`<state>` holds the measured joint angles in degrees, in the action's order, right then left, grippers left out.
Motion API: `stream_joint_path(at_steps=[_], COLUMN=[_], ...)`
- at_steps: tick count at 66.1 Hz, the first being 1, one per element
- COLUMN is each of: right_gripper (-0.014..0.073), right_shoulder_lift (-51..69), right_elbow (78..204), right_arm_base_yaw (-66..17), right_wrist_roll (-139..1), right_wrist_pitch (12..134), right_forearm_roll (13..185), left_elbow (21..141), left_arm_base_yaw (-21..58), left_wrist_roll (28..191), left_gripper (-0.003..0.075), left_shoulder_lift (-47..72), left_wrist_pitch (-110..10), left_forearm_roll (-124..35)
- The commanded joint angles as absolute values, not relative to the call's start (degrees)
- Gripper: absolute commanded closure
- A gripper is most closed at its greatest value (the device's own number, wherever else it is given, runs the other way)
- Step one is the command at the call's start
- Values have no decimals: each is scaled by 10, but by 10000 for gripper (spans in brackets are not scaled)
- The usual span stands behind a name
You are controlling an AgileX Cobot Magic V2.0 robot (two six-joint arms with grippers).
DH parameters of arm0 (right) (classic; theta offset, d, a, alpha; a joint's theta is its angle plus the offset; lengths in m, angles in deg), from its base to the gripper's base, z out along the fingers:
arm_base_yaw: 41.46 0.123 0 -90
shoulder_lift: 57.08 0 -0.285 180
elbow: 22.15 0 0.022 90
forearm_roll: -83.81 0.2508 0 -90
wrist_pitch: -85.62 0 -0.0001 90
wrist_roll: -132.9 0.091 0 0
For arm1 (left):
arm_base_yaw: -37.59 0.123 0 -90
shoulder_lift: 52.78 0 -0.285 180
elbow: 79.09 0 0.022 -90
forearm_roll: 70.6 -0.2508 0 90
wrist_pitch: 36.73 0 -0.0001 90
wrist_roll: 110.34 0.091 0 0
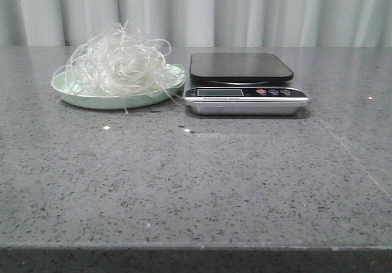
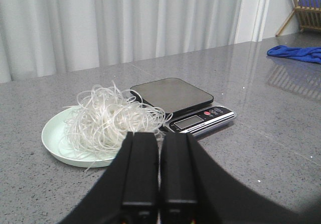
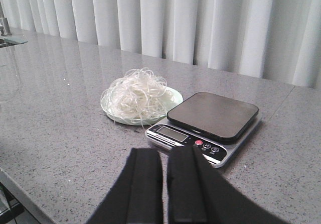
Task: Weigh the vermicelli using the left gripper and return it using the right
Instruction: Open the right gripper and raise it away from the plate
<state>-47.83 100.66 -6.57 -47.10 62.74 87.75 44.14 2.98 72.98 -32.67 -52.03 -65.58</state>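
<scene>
The vermicelli (image 1: 119, 65), a fluffy tangle of whitish strands, lies heaped on a pale green plate (image 1: 73, 95) at the back left of the table. A silver kitchen scale (image 1: 245, 92) with a bare black platform (image 1: 240, 66) stands right of the plate. Neither gripper shows in the front view. My left gripper (image 2: 159, 136) is shut and empty, hanging short of the vermicelli (image 2: 113, 116) and scale (image 2: 200, 119). My right gripper (image 3: 165, 153) is shut and empty, short of the scale (image 3: 210, 118), with the vermicelli (image 3: 135, 96) beyond it to the side.
Grey speckled stone table (image 1: 196, 181) with white curtains behind. In the left wrist view a blue cloth (image 2: 296, 53) lies far off on the table and a wooden rack (image 2: 306, 3) stands beyond it.
</scene>
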Motion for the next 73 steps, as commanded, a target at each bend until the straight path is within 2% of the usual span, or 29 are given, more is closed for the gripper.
stream_joint_path(at_steps=[1, 31, 40, 47, 61, 73], right_gripper=[409, 410, 410, 410, 410, 410], right_shoulder_lift=[-471, -471, -471, -471, -471, -471], right_elbow=[1019, 1019, 1019, 1019, 1019, 1019], right_arm_base_yaw=[-69, -69, -69, -69, -69, -69], right_wrist_roll=[-475, -475, -475, -475, -475, -475], right_wrist_pitch=[678, 678, 678, 678, 678, 678], right_forearm_roll=[874, 874, 874, 874, 874, 874], left_elbow=[458, 458, 424, 382, 301, 245], left_arm_base_yaw=[29, 29, 40, 96, 273, 336], left_wrist_roll=[727, 727, 727, 731, 727, 727], left_gripper=[593, 593, 593, 593, 593, 593], left_shoulder_lift=[-320, -320, -320, -330, -399, -459], left_wrist_pitch=[-473, -473, -439, -416, -373, -352], left_forearm_roll=[-651, -651, -651, -677, -671, -673])
